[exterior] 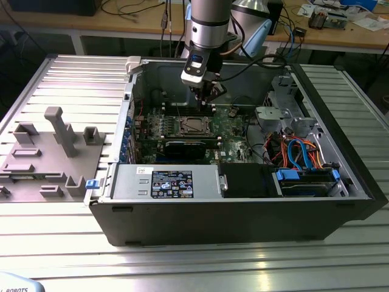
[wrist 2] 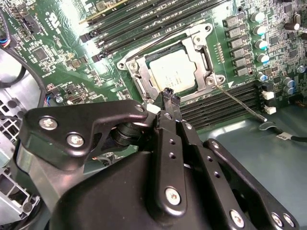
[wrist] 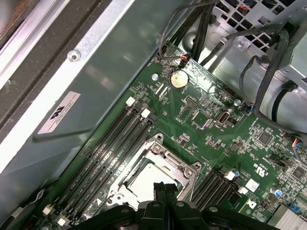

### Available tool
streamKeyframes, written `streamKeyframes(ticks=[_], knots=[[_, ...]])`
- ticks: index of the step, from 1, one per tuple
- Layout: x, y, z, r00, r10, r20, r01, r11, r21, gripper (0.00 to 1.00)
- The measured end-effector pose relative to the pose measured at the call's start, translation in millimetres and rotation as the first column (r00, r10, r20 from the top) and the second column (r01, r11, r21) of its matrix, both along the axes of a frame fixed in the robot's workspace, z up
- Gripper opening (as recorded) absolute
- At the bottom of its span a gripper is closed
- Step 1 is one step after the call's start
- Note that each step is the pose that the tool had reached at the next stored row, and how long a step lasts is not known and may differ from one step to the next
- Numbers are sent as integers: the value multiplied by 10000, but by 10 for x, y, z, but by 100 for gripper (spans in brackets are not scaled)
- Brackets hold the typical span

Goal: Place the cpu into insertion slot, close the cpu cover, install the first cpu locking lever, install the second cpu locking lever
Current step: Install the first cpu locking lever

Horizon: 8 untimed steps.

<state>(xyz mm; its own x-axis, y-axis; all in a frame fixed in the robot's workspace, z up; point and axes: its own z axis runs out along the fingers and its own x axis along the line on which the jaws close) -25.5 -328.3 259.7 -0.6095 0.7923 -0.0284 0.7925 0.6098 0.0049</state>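
Note:
The cpu [wrist 2: 172, 74] lies pale and square in the insertion slot [wrist 2: 135, 72] of the green motherboard [wrist 2: 62, 28]. The silvery cpu cover [wrist 2: 197, 48] lies flat over it, with the chip showing through its window. One thin wire locking lever [wrist 2: 240, 103] sticks out from a socket corner across the black memory slots. A second wire lever [wrist 2: 158, 40] runs along the far side of the socket. My gripper [wrist 2: 170, 94] hovers at the socket's edge, shut with nothing between its fingers. In the first wrist view the gripper [wrist: 160, 186] is over the cpu [wrist: 141, 181]. In the exterior view the gripper [exterior: 207, 99] hangs above the socket [exterior: 194, 125].
The open computer case [exterior: 340, 201] rests on a ribbed metal table. A power supply [exterior: 164, 182] fills the front. Drive cage and coloured cables [exterior: 298, 152] are at the exterior view's right. A grey fixture block [exterior: 55, 152] stands at the left. Black cables [wrist: 268, 81] hang beside the board.

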Motion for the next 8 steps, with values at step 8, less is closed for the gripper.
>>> streamKeyframes(ticks=[8], knots=[[0, 0, 0, 9997, 261, 0, -261, 9997, 0, 11]])
